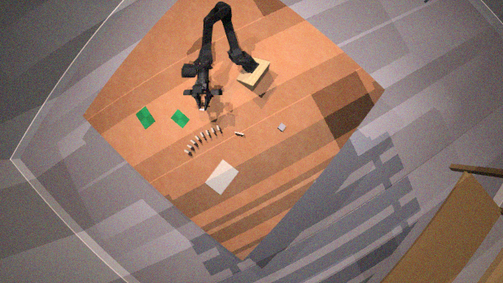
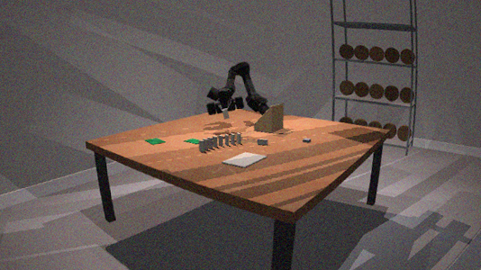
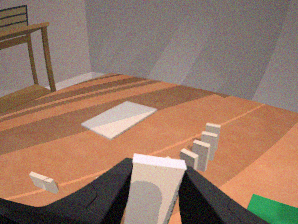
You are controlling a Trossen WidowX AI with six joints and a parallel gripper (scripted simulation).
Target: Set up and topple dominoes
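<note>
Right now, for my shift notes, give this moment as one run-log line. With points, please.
gripper (image 1: 202, 108) (image 2: 225, 110) (image 3: 156, 169): shut on domino (image 1: 202, 109) (image 2: 225, 114) (image 3: 156, 192), raised | row (image 1: 203, 137) (image 2: 220, 141) (image 3: 201, 155): standing

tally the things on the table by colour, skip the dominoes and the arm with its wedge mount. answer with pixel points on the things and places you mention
green patches (image 1: 146, 118) (image 2: 154, 141) (image 3: 275, 211): 2
white slab (image 1: 221, 177) (image 2: 244, 159) (image 3: 120, 119): 1
small greyish-lilac block (image 1: 282, 127) (image 2: 306, 140): 1
total: 4
</note>
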